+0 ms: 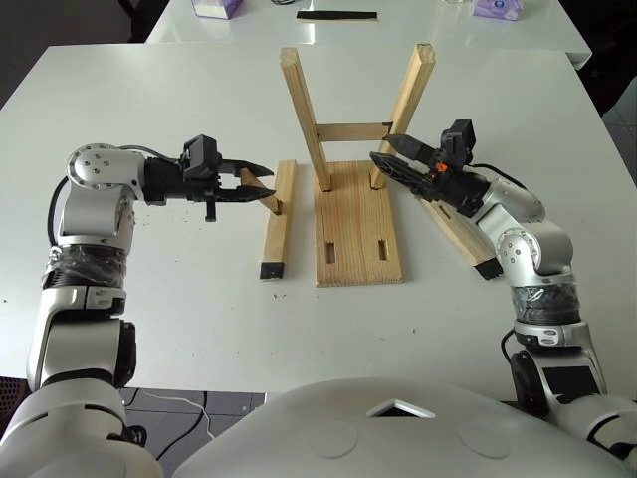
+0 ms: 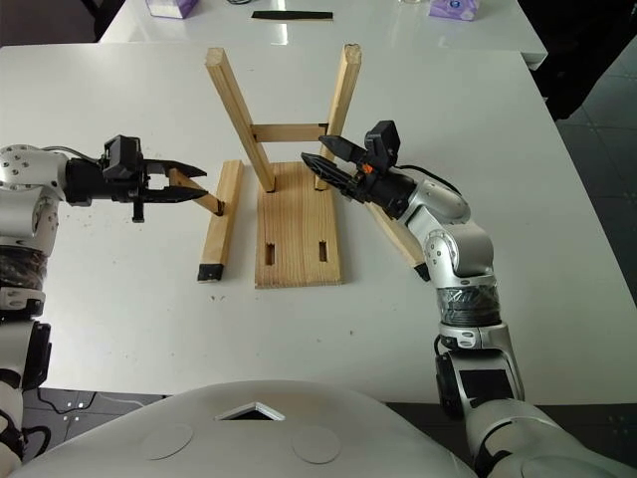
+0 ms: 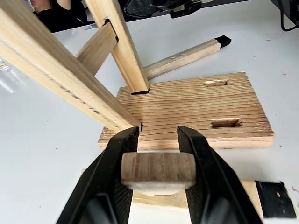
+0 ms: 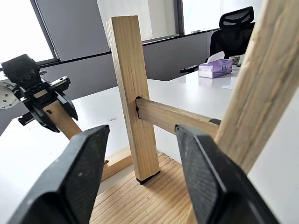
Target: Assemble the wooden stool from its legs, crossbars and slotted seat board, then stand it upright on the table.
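The slotted seat board (image 1: pixel 358 234) lies flat mid-table. Two legs (image 1: pixel 307 119) stand in its far slots, joined by a crossbar (image 1: pixel 348 129); the two near slots (image 3: pixel 225 122) are empty. A third leg (image 1: pixel 277 229) lies left of the board with a short crossbar (image 3: pixel 158 170) sticking up from it. My left gripper (image 1: pixel 261 187) is shut on that crossbar's end. A fourth leg (image 1: pixel 460 239) lies right of the board, partly under my right arm. My right gripper (image 1: pixel 383 149) hangs open just in front of the right upright leg, at about the height of its crossbar, holding nothing.
A second white table stands behind, carrying two tissue boxes (image 1: pixel 216 8) (image 1: pixel 496 8) and a black strip (image 1: pixel 336 15). Bare tabletop (image 1: pixel 179 299) stretches in front of the board and to both sides.
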Controlling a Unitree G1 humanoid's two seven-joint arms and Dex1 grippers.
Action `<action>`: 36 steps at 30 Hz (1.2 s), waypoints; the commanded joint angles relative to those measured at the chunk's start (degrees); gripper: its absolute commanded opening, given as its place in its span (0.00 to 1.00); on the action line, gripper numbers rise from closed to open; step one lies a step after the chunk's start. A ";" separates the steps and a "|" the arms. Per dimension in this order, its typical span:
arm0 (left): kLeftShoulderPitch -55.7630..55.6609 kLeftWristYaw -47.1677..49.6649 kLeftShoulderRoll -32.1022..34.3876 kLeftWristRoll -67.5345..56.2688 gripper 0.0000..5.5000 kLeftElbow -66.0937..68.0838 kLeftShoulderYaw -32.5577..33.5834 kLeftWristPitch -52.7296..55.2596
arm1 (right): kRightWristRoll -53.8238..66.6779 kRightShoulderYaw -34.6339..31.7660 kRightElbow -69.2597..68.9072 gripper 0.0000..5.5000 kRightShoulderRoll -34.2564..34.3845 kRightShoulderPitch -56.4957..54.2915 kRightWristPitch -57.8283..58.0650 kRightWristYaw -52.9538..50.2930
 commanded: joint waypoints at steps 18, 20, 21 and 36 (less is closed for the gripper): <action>-7.32 -1.09 1.49 6.44 0.24 2.78 -8.98 8.78 | -1.58 1.52 -0.71 0.47 2.08 4.28 0.66 -4.40; -7.50 -0.93 1.83 6.73 0.24 0.34 -9.58 9.79 | -1.61 1.64 -1.48 0.47 2.41 5.39 0.70 -5.05; -7.64 -0.86 1.99 7.16 0.24 -0.56 -10.02 10.07 | -1.64 1.70 -1.84 0.47 2.66 5.92 0.69 -5.44; -16.48 -3.17 -0.21 13.62 0.24 5.40 -17.36 11.21 | -3.50 4.08 -4.33 0.47 8.52 11.50 -1.21 -11.93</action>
